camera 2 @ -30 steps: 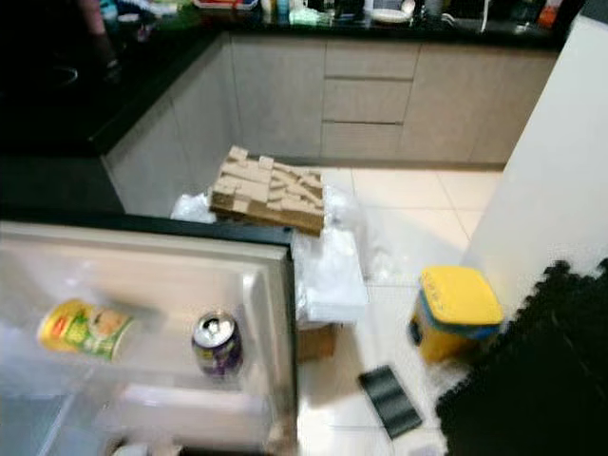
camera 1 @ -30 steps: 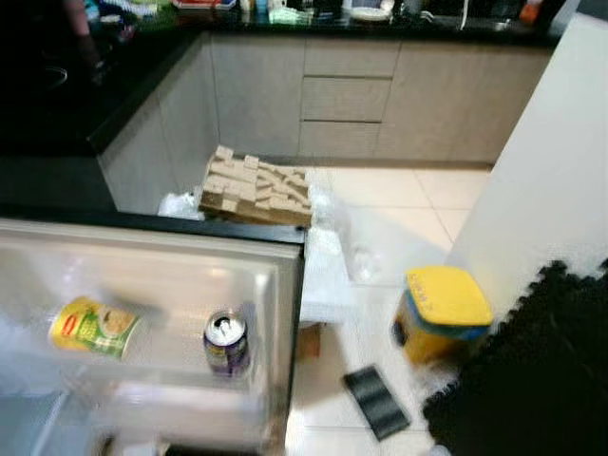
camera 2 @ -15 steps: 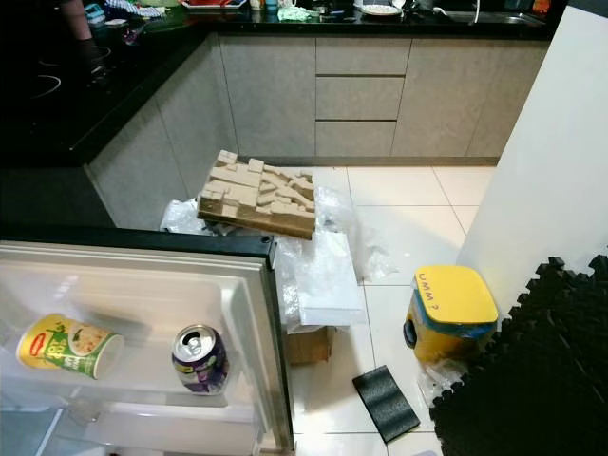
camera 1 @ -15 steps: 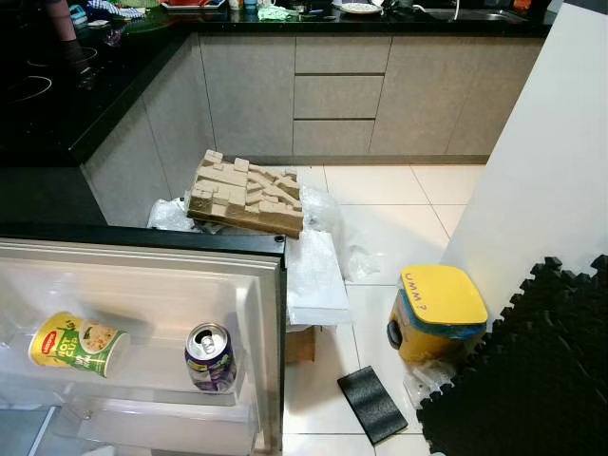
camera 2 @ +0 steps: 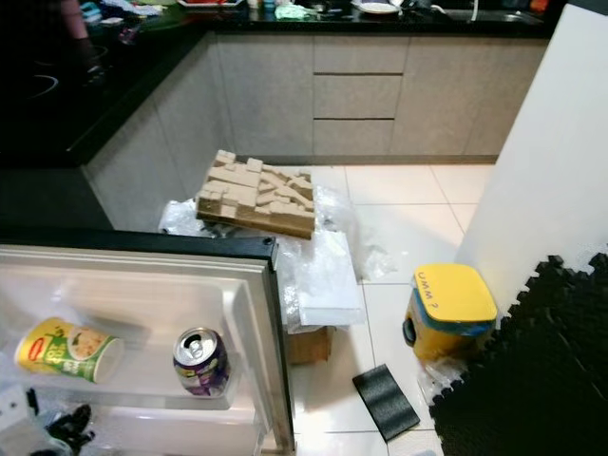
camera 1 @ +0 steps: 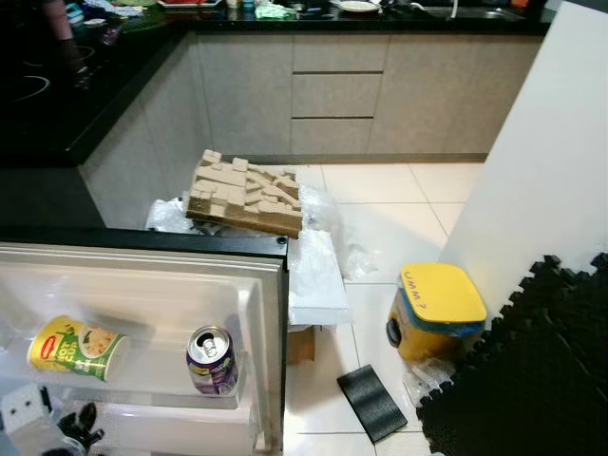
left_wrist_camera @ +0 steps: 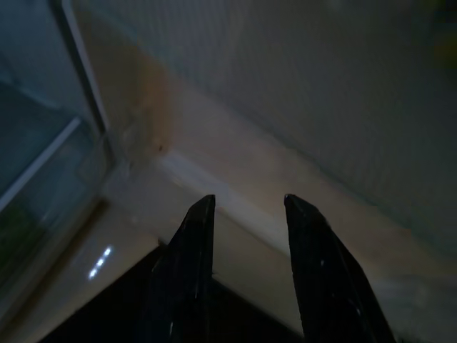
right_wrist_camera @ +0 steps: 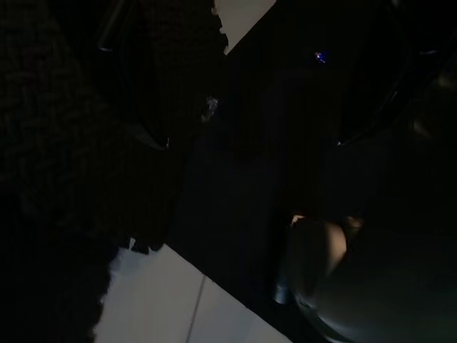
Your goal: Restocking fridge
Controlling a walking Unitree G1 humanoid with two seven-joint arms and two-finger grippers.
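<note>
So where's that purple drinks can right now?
The purple can stands upright on the open fridge door's shelf, on the robot's left, just right of the toppled green-and-yellow cup.

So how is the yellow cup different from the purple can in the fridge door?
The yellow cup lies tipped on its side, while the purple can stands upright. The cup is yellow and green with a red logo; the can is purple with a silver top. The cup is wider at one end; the can has straight sides. Both sit on the same shelf of the open fridge door.
</note>
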